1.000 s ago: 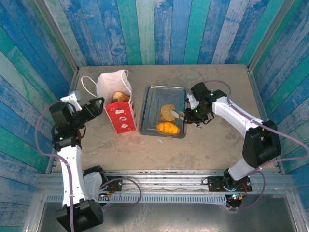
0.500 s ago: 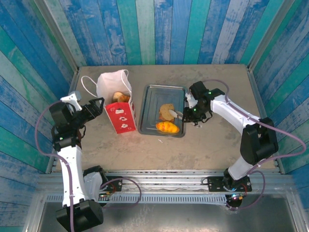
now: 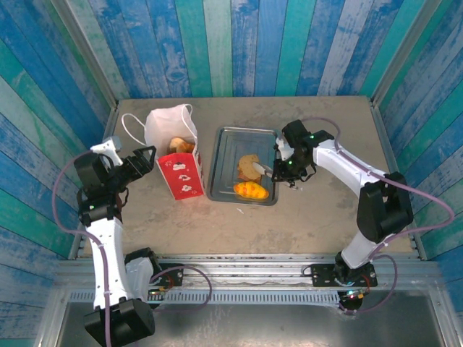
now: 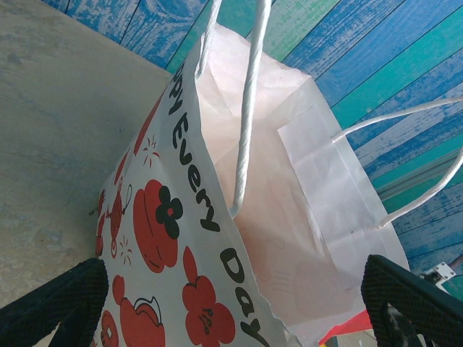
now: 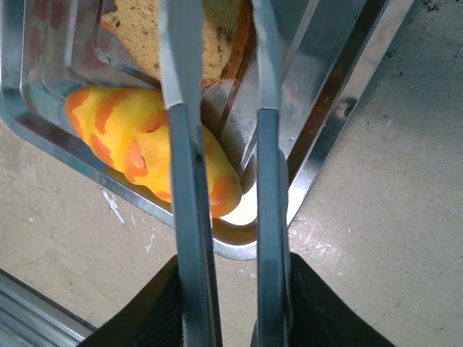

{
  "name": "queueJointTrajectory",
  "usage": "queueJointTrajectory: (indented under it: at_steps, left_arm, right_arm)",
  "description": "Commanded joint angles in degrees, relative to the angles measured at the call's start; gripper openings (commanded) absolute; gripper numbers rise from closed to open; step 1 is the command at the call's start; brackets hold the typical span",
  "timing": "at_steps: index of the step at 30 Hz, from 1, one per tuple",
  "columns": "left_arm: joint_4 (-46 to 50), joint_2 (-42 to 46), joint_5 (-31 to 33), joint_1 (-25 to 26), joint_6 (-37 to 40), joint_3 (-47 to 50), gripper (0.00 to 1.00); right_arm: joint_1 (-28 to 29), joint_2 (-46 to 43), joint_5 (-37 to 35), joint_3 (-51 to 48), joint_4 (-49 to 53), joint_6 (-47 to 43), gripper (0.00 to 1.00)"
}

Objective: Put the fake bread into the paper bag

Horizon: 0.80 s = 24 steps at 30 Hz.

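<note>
Looking down from the top external view, the paper bag stands upright on the table just left of the grey tray, with golden pastries showing in its open mouth. Two more pieces of fake bread lie in the tray: a brown slice and, nearer the arms, a yellow-orange roll. The right gripper hangs over the tray's right edge, clamped on the metal tongs, whose tips reach the brown slice. The left gripper waits just beside the bag's left face, jaws spread wide. The right wrist camera adds what the overhead cannot: the black fingers press the tongs' two arms from outside, and the arms run narrowly side by side over the roll's end and onto the brown slice. The tips lie past the frame's top, so whether the slice is pinched cannot be told. The left wrist camera shows the bag close up and tilted in frame, with its red print, black lettering, white cord handles and pale inner wall, framed by two widely parted fingertips.
</note>
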State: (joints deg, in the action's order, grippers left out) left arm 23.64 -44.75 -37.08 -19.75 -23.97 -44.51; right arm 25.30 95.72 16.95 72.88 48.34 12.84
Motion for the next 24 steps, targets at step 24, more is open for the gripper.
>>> queueJointTrajectory:
  at_steps: [24]
  left_arm:
    - [-0.95, -3.72, -4.1, -4.97, -4.28, -4.9, 0.94]
  right_arm:
    - [0.18, -13.32, -2.24, 2.51, 2.07, 1.34, 0.2]
